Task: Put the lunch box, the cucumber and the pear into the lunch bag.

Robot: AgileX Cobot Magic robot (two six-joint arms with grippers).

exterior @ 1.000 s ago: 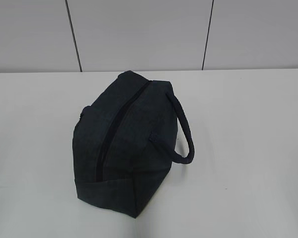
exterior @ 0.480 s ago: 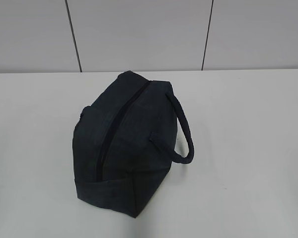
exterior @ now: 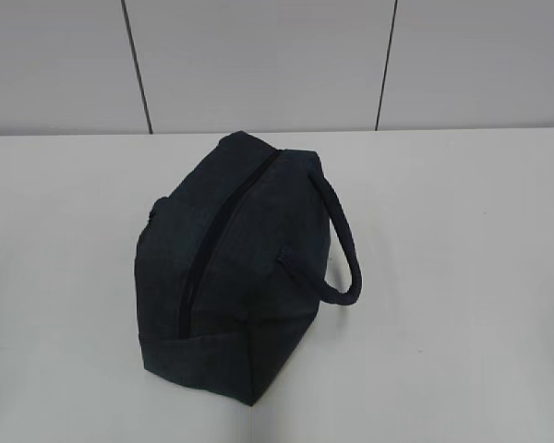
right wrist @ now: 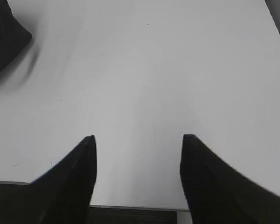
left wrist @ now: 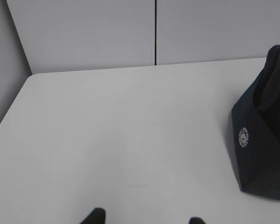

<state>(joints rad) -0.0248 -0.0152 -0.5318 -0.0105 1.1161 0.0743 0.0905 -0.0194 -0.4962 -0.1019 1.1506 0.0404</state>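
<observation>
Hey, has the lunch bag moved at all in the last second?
No. The lunch bag sits in the same spot against the wall seams behind the table, zipper closed and handle on the same side.

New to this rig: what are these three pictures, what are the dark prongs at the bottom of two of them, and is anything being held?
A two-armed robot works at a white table. One picture looks down at a slant from in front; the other two come from cameras on each wrist. The prongs are each arm's jaws: the left gripper barely peeks in, the right gripper shows clearly. Both stand open over bare table, holding nothing. The only object is the dark navy lunch bag, zipper closed, handle drooping to the right. No lunch box, cucumber or pear shows.
</observation>
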